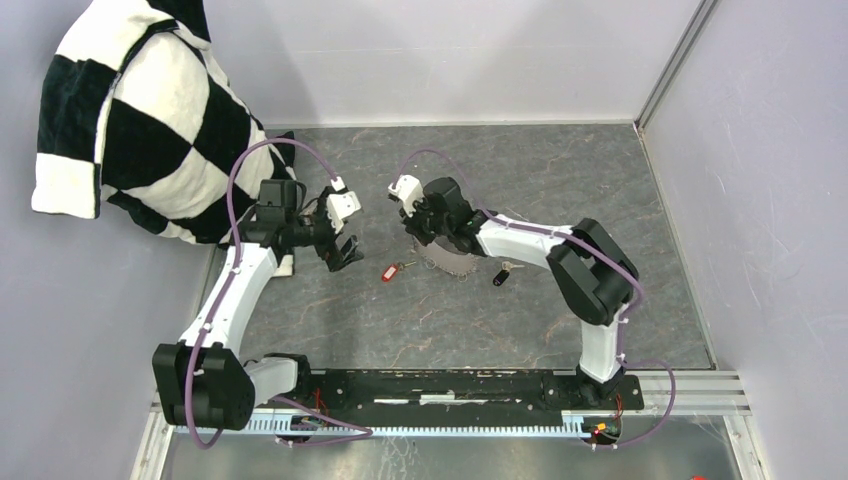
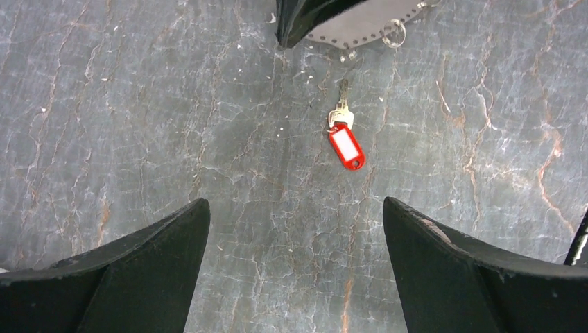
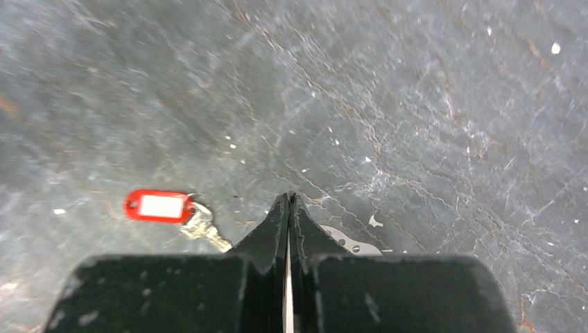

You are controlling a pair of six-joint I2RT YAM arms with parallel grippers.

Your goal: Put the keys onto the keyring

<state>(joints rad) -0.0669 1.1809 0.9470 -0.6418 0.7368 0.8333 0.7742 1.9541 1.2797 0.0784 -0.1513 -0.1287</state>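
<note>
The keyring (image 1: 450,264) is a flat grey piece with a row of holes along its rim and small metal rings; it shows in the left wrist view (image 2: 367,24) and beside my right fingers (image 3: 340,239). My right gripper (image 1: 425,240) (image 3: 290,196) is shut, with nothing between its fingers. One of the keys, with a red tag (image 1: 390,271) (image 2: 345,146) (image 3: 159,206), lies flat just left of it. The black-headed key (image 1: 500,275) lies to its right. My left gripper (image 1: 343,252) (image 2: 295,202) hangs open above the table, short of the red-tagged key.
A black-and-white checkered cushion (image 1: 140,120) leans in the back left corner, close behind my left arm. Pale walls (image 1: 760,200) close the table at the back and right. The arms' black base rail (image 1: 450,385) runs along the near edge.
</note>
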